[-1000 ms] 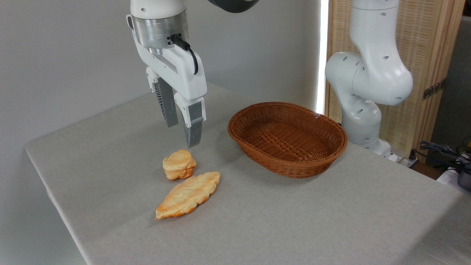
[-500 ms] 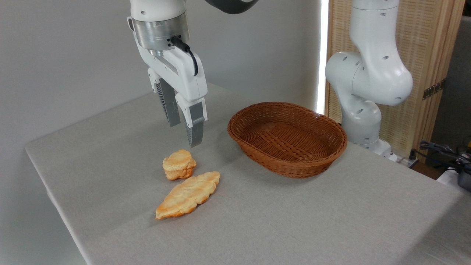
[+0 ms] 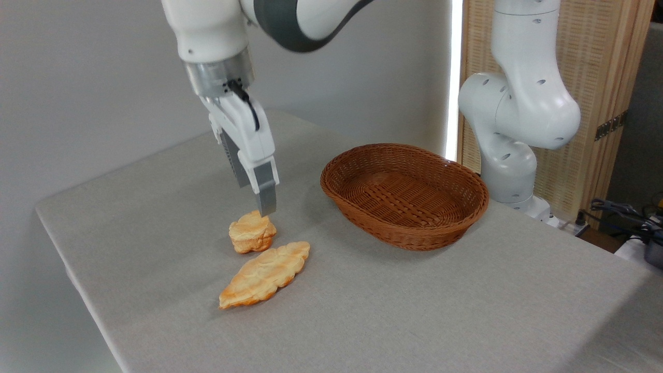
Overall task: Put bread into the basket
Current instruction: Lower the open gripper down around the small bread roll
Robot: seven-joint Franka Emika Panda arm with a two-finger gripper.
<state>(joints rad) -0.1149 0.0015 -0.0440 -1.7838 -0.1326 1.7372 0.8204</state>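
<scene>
A white robot arm reaches down over a grey cloth-covered table [image 3: 362,311], its gripper [image 3: 255,199] pointing at the bread [image 3: 251,231], a small, chunky golden bun with a pale lumpy top. The bun sits on the cloth towards the table's left edge, roughly midway between front and back. The nearer grey finger [image 3: 266,194] ends just above the bun's top right side; the other finger shows to its left, with an open gap between them, though its exact width cannot be told from this angle, and nothing is held. Just in front of the bun, touching it or nearly so, lies a longer, flat, leaf-shaped pastry [image 3: 265,273]. The basket [image 3: 404,194], an oval of reddish-brown wicker, stands empty well to the right, near the table's back edge, beside the arm's white base [image 3: 513,129]. The grasp looks about to begin. The risks: the nearer finger seems set over the bun rather than beside it, so coming straight down could press or tip it, and a finger landing on the near side could shove the pastry or pinch both together.
</scene>
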